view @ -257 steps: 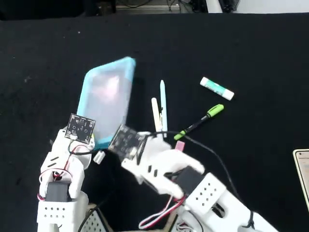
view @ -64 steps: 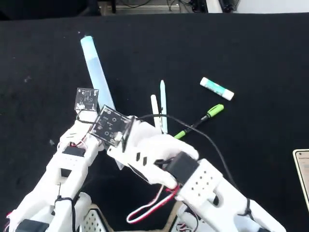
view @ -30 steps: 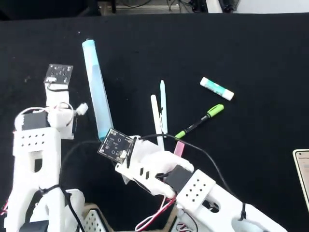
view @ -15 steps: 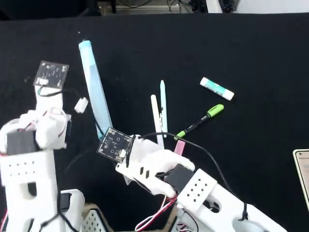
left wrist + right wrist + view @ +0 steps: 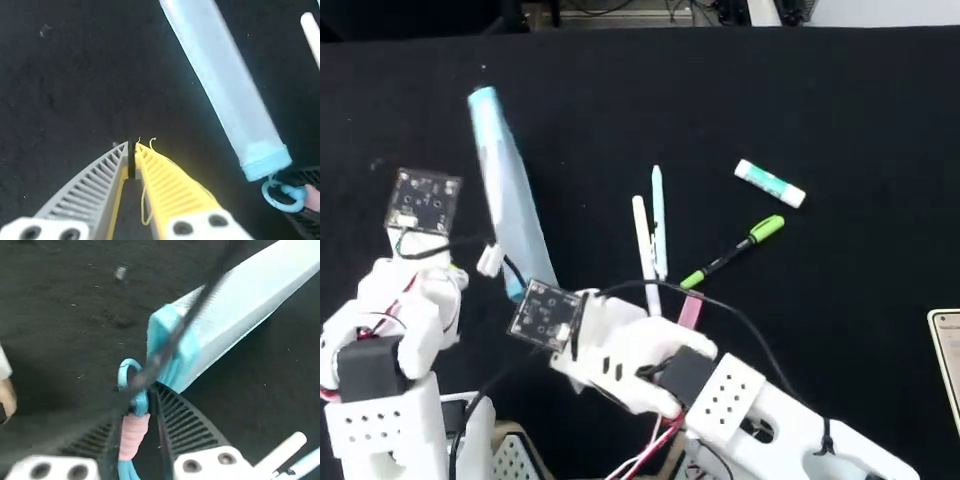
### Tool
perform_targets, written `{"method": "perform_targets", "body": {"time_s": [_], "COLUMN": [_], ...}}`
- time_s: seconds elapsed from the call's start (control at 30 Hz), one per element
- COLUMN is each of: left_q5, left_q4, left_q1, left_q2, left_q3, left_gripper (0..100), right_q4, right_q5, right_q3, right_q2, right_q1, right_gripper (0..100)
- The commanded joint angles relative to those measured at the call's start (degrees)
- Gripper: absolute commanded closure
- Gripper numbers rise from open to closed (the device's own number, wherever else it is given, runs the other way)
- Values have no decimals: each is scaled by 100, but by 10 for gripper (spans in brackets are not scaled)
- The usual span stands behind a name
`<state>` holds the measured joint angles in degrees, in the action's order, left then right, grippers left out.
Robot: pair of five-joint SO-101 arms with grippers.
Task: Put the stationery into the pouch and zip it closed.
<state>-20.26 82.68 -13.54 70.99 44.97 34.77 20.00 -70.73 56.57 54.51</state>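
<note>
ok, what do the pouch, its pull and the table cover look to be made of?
pouch: probably soft frosted plastic or silicone, pale blue, matte; its wall looks translucent.
pull: blue ring, likely moulded plastic or rubber, smooth.
table cover: likely black cloth or felt, matte, no glare, pale lint specks on it.

We lose the near end of the pouch beneath the camera board of the right arm; that arm half covers a pink item, and the edge cuts a pale object at 4 o'clock.
</note>
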Motion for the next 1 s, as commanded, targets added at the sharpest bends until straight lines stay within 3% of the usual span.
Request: {"method": "perform_targets", "body": {"time_s": [0.0, 0.27, 0.47, 0.83, 0.97], "left_q5": [-457, -905, -1020, -1538, -1530], "left_q4": [18, 290, 1020, 1275, 958], "left_q1": [-13, 84, 1138, 1297, 1305], "left_q2": [211, 536, 598, 536, 536], "left_q3": [101, 119, 119, -444, -629], "left_gripper": [970, 957, 794, 808, 808], "right_q4": [-18, -18, -18, 9, -9], "right_q5": [-44, -44, -44, -44, -44], "right_q3": [347, 330, 330, 303, 303], "right_q2": [110, 110, 110, 110, 110], "right_q1": [105, 105, 105, 105, 105], "right_gripper": [987, 987, 987, 987, 987]}}
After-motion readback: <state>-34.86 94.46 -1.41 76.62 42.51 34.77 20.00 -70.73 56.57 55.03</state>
